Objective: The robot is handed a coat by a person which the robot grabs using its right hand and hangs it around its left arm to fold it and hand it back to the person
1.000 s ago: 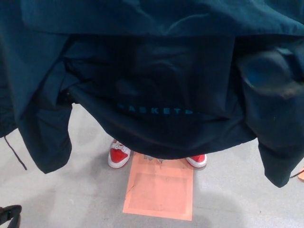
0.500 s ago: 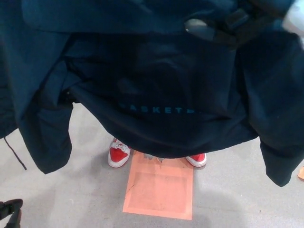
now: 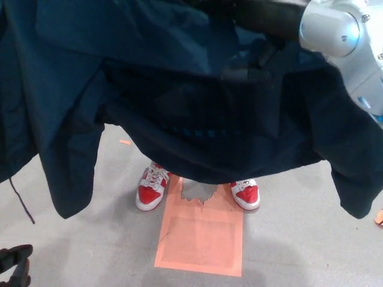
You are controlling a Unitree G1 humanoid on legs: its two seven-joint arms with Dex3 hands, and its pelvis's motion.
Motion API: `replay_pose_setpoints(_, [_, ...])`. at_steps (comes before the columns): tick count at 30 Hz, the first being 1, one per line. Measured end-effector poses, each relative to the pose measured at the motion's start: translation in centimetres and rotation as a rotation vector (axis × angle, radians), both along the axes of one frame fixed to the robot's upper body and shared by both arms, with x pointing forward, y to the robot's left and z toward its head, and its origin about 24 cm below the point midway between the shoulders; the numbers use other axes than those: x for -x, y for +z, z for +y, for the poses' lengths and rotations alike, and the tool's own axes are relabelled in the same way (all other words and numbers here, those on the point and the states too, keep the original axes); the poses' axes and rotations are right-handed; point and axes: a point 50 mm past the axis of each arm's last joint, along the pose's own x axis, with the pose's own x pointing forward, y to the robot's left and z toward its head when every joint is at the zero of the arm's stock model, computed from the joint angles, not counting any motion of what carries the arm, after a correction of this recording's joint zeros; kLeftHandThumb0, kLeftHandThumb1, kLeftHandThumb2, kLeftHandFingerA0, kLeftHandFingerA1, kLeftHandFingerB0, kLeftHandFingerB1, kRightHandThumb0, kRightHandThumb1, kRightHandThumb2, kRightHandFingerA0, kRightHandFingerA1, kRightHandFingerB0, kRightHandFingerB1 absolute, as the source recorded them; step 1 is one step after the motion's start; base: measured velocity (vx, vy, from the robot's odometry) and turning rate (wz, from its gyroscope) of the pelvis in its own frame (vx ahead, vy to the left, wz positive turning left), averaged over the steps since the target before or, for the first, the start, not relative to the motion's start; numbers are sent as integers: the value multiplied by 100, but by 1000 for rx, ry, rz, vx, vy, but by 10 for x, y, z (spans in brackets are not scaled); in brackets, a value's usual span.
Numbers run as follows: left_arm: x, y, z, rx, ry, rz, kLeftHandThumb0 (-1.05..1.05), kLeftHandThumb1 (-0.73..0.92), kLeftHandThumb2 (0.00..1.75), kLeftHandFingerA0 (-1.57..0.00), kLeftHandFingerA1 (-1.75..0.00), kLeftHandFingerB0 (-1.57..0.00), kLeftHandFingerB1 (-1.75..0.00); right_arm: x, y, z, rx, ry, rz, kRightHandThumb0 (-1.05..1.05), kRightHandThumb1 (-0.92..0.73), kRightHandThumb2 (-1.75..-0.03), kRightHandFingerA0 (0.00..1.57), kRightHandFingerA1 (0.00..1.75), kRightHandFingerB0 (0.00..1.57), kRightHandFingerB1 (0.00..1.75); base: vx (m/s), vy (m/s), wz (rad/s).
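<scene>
the coat (image 3: pixel 197 119) is still being handed over to the robot. it hangs spread wide above the orange sheet (image 3: pixel 200 239) and fills the upper part of the view. one sleeve droops up and to the left of the sheet, and another fold hangs up and to the right of it. the right arm (image 3: pixel 335 27) reaches across the cloth, far above the sheet. the right hand (image 3: pixel 230 11) blends into the dark fabric there, and i cannot tell whether it grips the coat or rests loose. the left hand shows at the bottom-left corner, below the coat, and does not carry it.

so i judge the handover still under way and the draping not yet begun. the coat hangs open and uneven, so the fold looks not yet made, and giving the coat back is left.

there is no desk, only a smooth grey floor (image 3: pixel 299 251). the sheet lies flat on it, and its far edge is torn. the person's red and white shoes (image 3: pixel 149 188) stand at that far edge, one near each corner, with the rest of the person hidden behind the coat. a small orange scrap (image 3: pixel 124 142) lies up-left of the sheet. my black left hand is well to its left.
</scene>
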Motion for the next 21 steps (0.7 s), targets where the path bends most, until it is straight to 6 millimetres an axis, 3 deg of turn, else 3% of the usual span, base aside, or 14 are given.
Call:
replay_pose_setpoints(2, [-1, 0, 0, 2, -1, -4, -71, 66, 100, -4, -39, -4, -38, 1, -2, 3, 20, 5, 28, -85, -59, -59, 64, 55, 49, 44, 0, 0, 0])
replay_pose_setpoints(3, [-1, 1, 0, 2, -1, -4, -72, 66, 101, -4, -39, -4, -37, 1, -2, 3, 23, 6, 31, -54, -52, -56, 89, 119, 82, 74, 0, 0, 0])
replay_pose_setpoints(4, [-2, 1, -1, 5, -2, -9, -72, 66, 101, -4, -39, -4, -37, 1, -4, 6, 46, 12, 49, -54, -52, -56, 89, 119, 82, 74, 0, 0, 0])
replay_pose_setpoints(6, [-5, 3, -2, 8, -6, -21, -70, 68, 102, -4, -37, -4, -37, 5, -8, 10, 81, 33, 25, -15, -55, -61, 80, 175, 59, 168, 0, 0, 0])
replay_pose_setpoints(7, [-6, 4, -2, 10, -8, -25, -70, 68, 102, -4, -37, -4, -37, 6, -11, 12, 82, 44, 7, -15, -55, -61, 80, 175, 59, 168, 0, 0, 0])
replay_pose_setpoints(8, [-7, 4, -3, 11, -10, -28, -70, 69, 102, -4, -38, -4, -38, 7, -13, 12, 77, 50, -9, -19, -46, -79, 112, 143, 86, 127, 0, 0, 0])
replay_pose_setpoints(9, [-7, 4, -3, 12, -11, -29, -69, 69, 101, -4, -38, -3, -38, 8, -15, 12, 67, 57, -32, -10, -58, -60, 73, 175, 50, 160, 0, 0, 0])
replay_pose_setpoints(10, [-8, 4, -4, 13, -13, -29, -69, 69, 101, -4, -38, -4, -39, 9, -14, 12, 56, 60, -54, -7, -61, -52, 76, 174, 65, 107, 0, 0, 0])
replay_pose_setpoints(13, [-9, 4, -6, 19, -20, -33, -69, 67, 100, -3, -38, -3, -38, 8, -9, 11, 13, 65, -131, -10, -63, -54, 75, 175, 75, 74, 0, 0, 0])
replay_pose_setpoints(14, [-9, 3, -7, 21, -23, -34, -69, 67, 100, -3, -38, -3, -38, 8, -7, 10, 2, 67, -153, -10, -63, -54, 75, 175, 75, 74, 0, 0, 0])
replay_pose_setpoints(15, [-10, 3, -8, 23, -24, -36, -69, 67, 100, -3, -39, -3, -37, 8, -5, 10, -8, 68, -175, -10, -62, -55, 76, 175, 68, 108, 0, 0, 0])
replay_pose_setpoints(16, [-11, 3, -9, 26, -27, -39, -71, 67, 99, -3, -40, -3, -39, 8, -3, 10, -18, 68, -197, -19, -48, -56, 85, 160, 87, 86, 0, 0, 0])
replay_pose_setpoints(17, [-11, 3, -10, 29, -29, -41, -72, 66, 100, -4, -41, -4, -40, 8, -3, 9, -25, 68, -214, -18, -57, -53, 80, 174, 68, 141, 0, 0, 0])
replay_pose_setpoints(21, [-15, 3, -15, 40, -42, -54, -72, 65, 100, -4, -40, -4, -39, 5, 0, 6, -69, 65, -282, -14, -61, -56, 79, 175, 62, 159, 0, 0, 0])
